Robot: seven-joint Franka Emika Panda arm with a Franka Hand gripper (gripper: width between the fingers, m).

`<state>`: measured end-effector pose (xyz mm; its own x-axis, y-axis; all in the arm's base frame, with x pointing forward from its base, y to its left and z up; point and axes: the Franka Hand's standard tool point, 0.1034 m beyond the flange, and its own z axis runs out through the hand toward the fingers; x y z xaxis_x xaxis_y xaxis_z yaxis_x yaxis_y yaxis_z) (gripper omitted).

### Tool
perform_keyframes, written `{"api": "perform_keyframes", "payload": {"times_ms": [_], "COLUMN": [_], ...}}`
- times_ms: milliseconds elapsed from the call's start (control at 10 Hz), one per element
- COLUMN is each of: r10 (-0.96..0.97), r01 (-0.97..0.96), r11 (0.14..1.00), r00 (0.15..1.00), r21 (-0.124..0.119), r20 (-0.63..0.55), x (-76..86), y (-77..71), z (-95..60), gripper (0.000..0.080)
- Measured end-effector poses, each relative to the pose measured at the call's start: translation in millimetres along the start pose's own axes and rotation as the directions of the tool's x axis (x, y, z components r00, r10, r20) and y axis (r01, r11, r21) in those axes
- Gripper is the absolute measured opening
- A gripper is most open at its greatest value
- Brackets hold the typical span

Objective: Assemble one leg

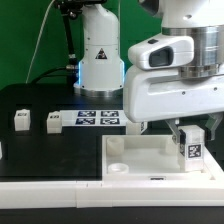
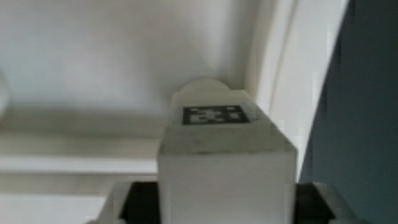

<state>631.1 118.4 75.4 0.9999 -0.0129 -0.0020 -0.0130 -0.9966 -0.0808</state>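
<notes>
Hand (image 1: pixel 190 140) clenched on the leg (image 1: pixel 191 150) — held upright over the white tray (image 1: pixel 130 157), near its corner at the exterior view's right. Two more posts (image 1: pixel 21 119) (image 1: pixel 50 121) lying on the black surface (image 1: pixel 40 145), well apart — beside the marker board (image 1: pixel 98 118).
</notes>
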Motion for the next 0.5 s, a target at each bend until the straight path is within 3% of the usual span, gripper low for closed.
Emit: {"api": "perform_keyframes", "payload": {"times_ms": [200,400,500], "r10": [0.261,0.497,0.64], "r01": [-0.261,-0.497,-0.64], "r11": [0.965,0.868,0.768], "r00": [0.965,0.868,0.768], "r21": [-0.001,0.003,0.008], "r20": [-0.002,0.0,0.006], "x": [0.2,0.5,0.7], "y": [0.2,1.7,3.1], "z": [0.1,0.2,0.2], "gripper": [0.0291,0.0291,0.0291]}}
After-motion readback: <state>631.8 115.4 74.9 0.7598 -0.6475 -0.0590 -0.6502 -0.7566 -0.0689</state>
